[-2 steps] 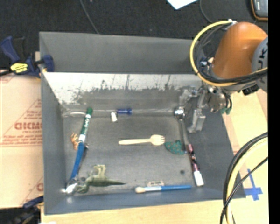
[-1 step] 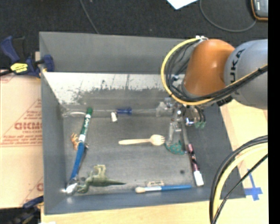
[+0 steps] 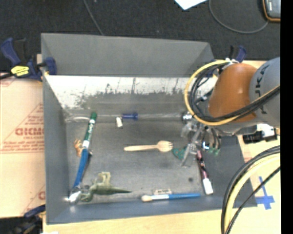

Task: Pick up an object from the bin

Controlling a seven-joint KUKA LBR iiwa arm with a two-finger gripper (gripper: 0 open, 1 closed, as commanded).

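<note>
The gripper [image 3: 189,150] hangs low by the bin's [image 3: 136,89] right wall, a dark-green fingertip by the wooden fork's [image 3: 146,147] tines. Clenched or released, I cannot tell.

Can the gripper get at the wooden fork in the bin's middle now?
Probably yes: the wooden fork lies alone and uncovered, and the gripper is close beside its pronged end.

The wooden fork [image 3: 149,147] lies in the middle of the bin [image 3: 136,62], its head toward the claw [image 3: 189,150] at 3 o'clock. A marker [image 3: 89,128] lies at 9 o'clock, a toy lizard [image 3: 101,187] at 7, a paintbrush [image 3: 171,196] at 6, a pen [image 3: 204,173] at 4.
</note>
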